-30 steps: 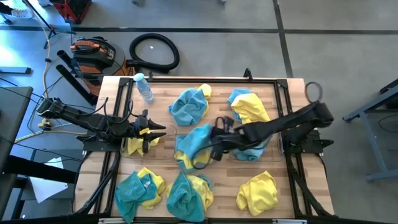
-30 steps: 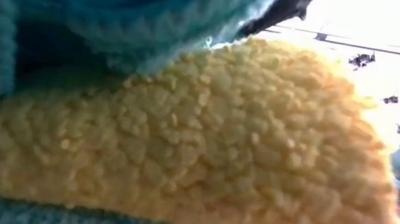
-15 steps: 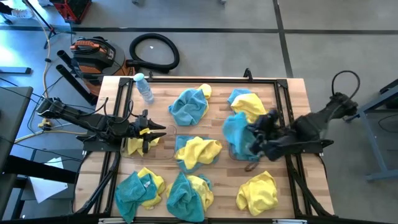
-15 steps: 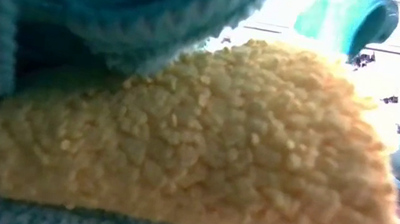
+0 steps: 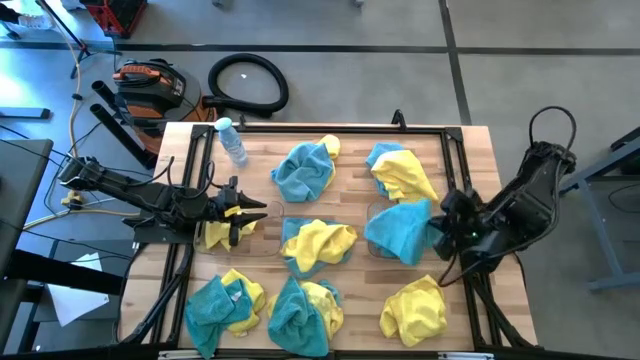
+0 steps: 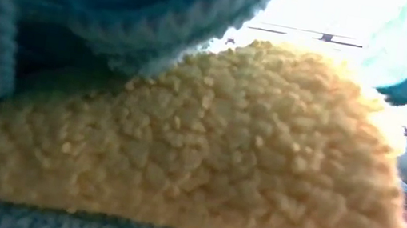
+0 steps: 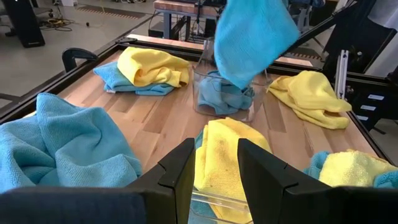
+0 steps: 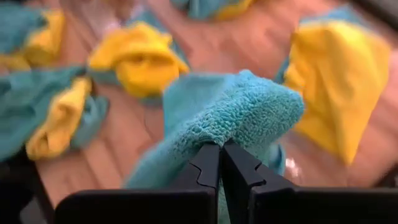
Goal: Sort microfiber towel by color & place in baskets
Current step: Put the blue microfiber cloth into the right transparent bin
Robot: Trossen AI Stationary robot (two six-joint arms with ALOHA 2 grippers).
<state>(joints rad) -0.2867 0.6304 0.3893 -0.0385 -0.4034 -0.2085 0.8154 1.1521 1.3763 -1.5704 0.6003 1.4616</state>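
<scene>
Two arms show from above, my right gripper (image 5: 447, 228) clenched on a teal towel (image 5: 400, 229) over the right basket (image 5: 374, 212), while my left wrist view shows the left gripper (image 7: 214, 165) part-open above yellow cloth (image 7: 225, 155).

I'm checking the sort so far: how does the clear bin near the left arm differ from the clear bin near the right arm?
The see-through plastic bin by the left end effector holds yellow fuzzy cloth; the see-through plastic bin on the right holds teal cloth. The left end effector hovers at its bin, open and empty, while the right end effector holds a teal fuzzy towel above the right bin. Both are shallow, clear and rectangular.
</scene>
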